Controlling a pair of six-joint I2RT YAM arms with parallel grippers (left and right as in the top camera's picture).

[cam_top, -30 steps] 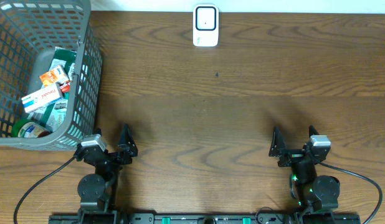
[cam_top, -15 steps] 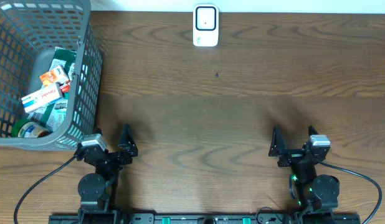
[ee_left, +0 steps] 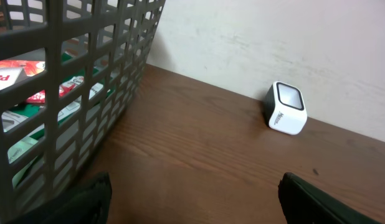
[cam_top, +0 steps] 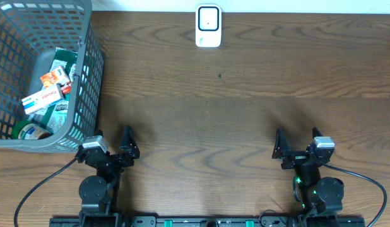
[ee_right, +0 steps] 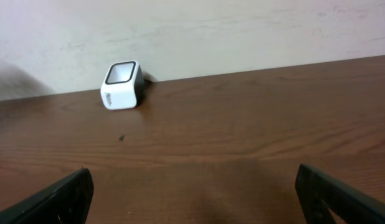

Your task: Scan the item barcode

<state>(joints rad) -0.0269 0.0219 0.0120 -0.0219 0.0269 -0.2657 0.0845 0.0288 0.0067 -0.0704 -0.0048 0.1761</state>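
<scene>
Fingers [ee_left: 86,200] of the left gripper [cam_top: 113,144] are standing wide apart at 7 o'clock, gripping nothing. The right gripper [cam_top: 298,144] at 5 o'clock is also gaping and holding nothing. Packaged items [cam_top: 42,99] are lying inside the grey basket [cam_top: 94,69] at 10 o'clock. The white scanner [cam_top: 208,26] is sitting at 12 o'clock on the table [cam_top: 245,113], well apart from the 2 grippers.

Boxes [cam_top: 43,98] in basket [cam_top: 89,44], left; scanner [cam_top: 208,26] back centre.
</scene>
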